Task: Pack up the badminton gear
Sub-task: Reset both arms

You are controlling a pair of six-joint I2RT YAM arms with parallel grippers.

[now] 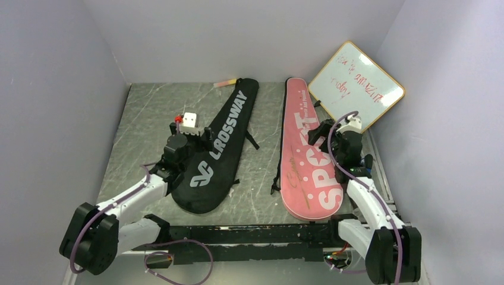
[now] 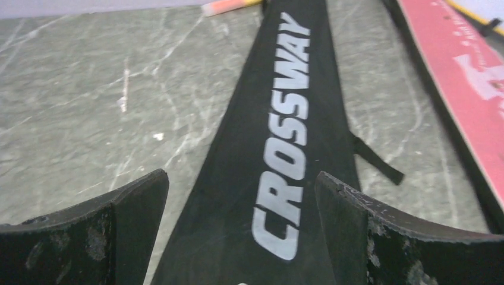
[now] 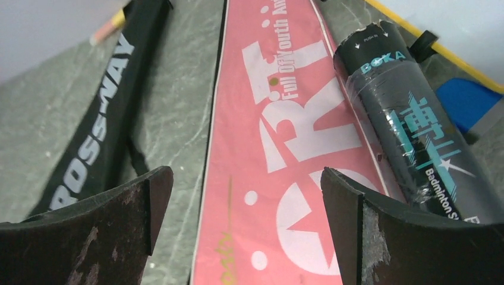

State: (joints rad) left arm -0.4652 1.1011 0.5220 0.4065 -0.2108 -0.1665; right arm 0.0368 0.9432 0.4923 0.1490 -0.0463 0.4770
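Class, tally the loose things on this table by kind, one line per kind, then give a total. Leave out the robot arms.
Racket covers: 2 (black CROSSWAY cover, pink SPORT cover)
Shuttlecock tube: 1
Whiteboard: 1
Marker: 1
Blue object: 1
Total: 6

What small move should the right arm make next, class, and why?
Probably swing the open right tool rightwards over the dark cylindrical tube: it lies loose alongside the flat pink fabric "SPORT" racket cover, close beside this empty tool.
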